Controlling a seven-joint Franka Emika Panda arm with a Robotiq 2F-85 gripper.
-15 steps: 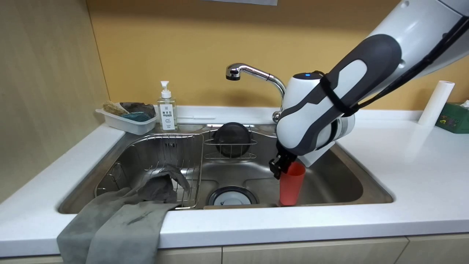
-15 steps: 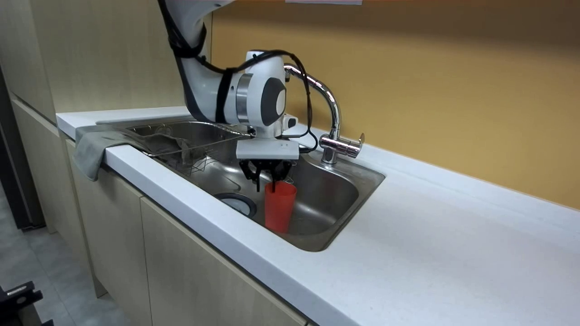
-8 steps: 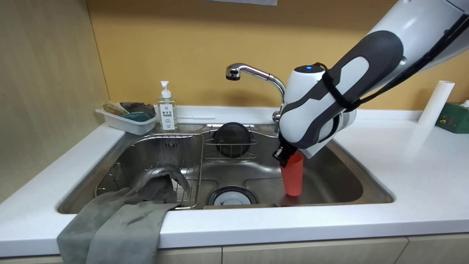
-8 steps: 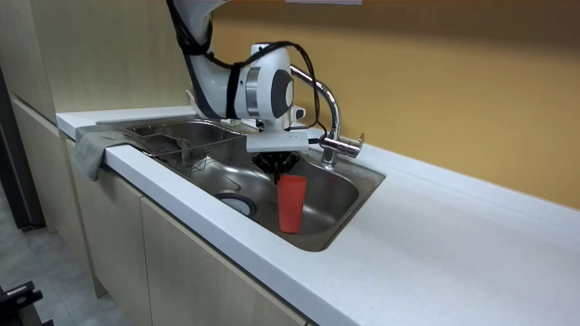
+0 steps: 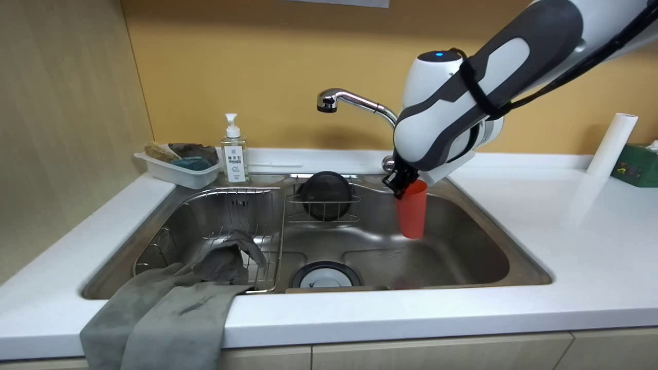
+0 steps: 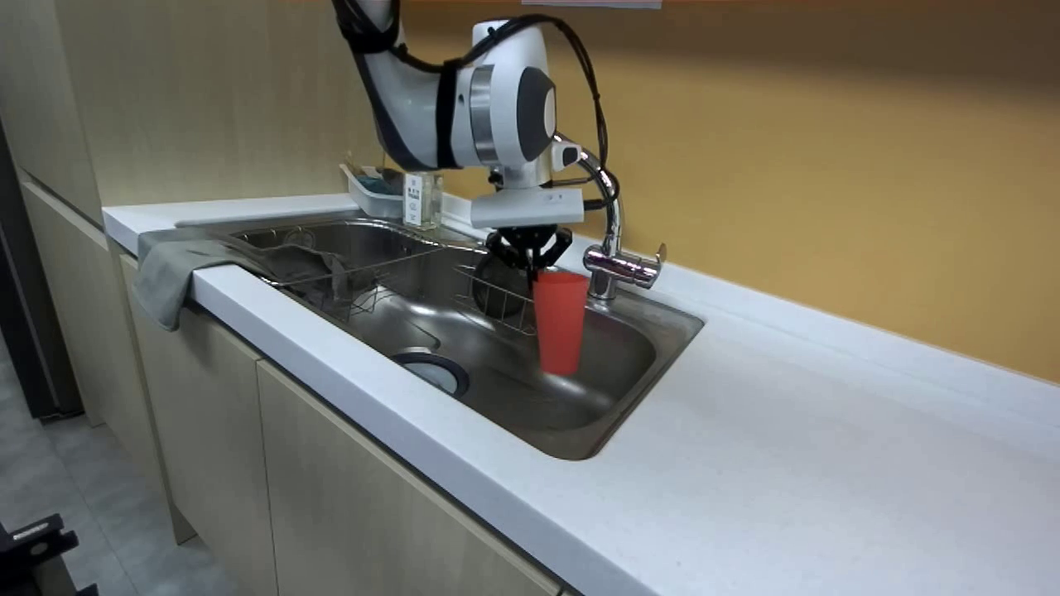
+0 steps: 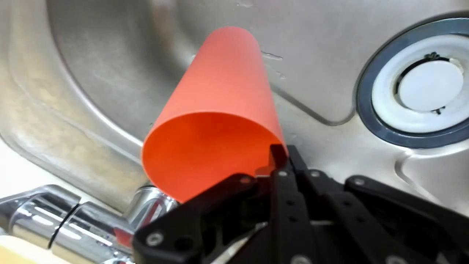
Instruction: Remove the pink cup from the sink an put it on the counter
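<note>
In both exterior views the gripper [image 7: 287,156] is over the sink [image 5: 457,252], pinching the wall of the pink cup [image 6: 561,323] at its rim; in the wrist view, 1 finger [image 7: 278,157] sits inside the mouth and 1 outside. The cup hangs nearly upright above the sink's floor, mouth up. The counter [image 6: 787,463] surrounds the sink. A drain [image 5: 326,277] is set in the sink's floor, and a tap [image 6: 621,266] rises from the sink's back edge. A dark round object [image 5: 326,192] stands at the sink's back wall. A grey cloth [image 5: 180,313] lies partly in the sink and droops over its front edge. At the sink's back corner are a soap bottle [image 5: 235,159] and a plastic tub [image 5: 180,174]. Well apart from the sink stands a paper roll [image 5: 611,146].
</note>
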